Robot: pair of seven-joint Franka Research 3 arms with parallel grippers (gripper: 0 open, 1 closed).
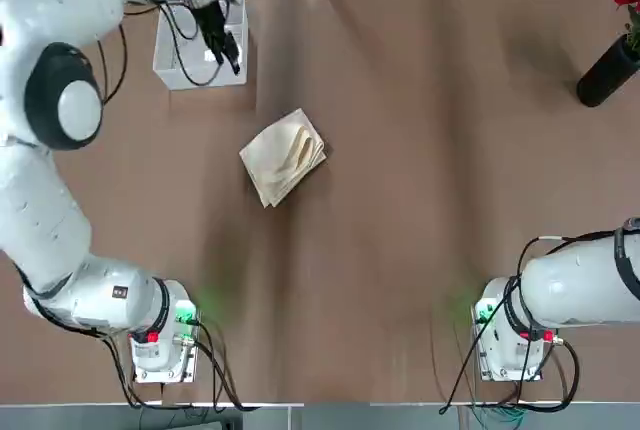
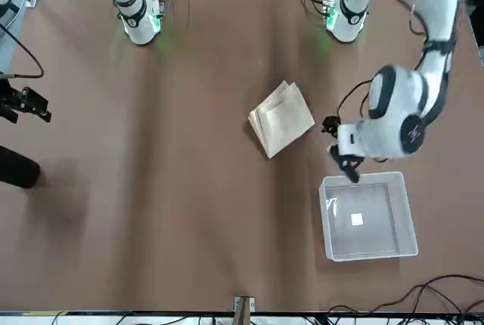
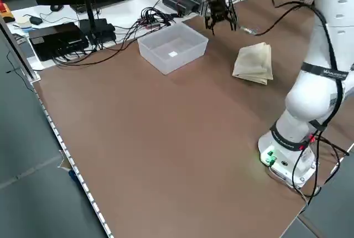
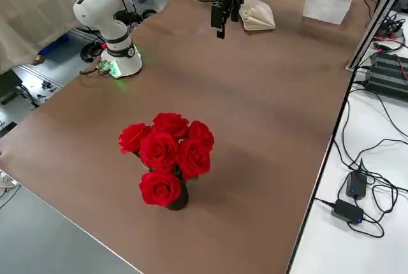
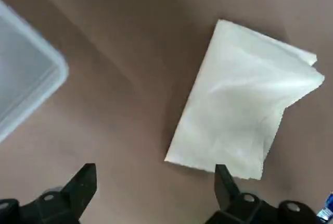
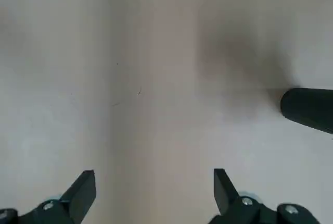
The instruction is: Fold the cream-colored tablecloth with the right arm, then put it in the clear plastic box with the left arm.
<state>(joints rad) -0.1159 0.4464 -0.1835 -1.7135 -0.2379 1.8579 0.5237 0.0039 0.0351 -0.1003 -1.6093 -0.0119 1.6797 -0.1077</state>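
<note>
The cream-colored tablecloth lies folded into a small rectangle on the brown table, also seen as cloth and cloth. The clear plastic box stands at the far left with nothing in it, shown too as box and box. My left gripper hangs open above the table between box and cloth, holding nothing; gripper, gripper. My right gripper is open and raised at the table's right side, far from the cloth; gripper.
A black vase with red roses stands at the far right corner. Cables and power supplies lie on the white bench beyond the box. Both arm bases sit at the near edge.
</note>
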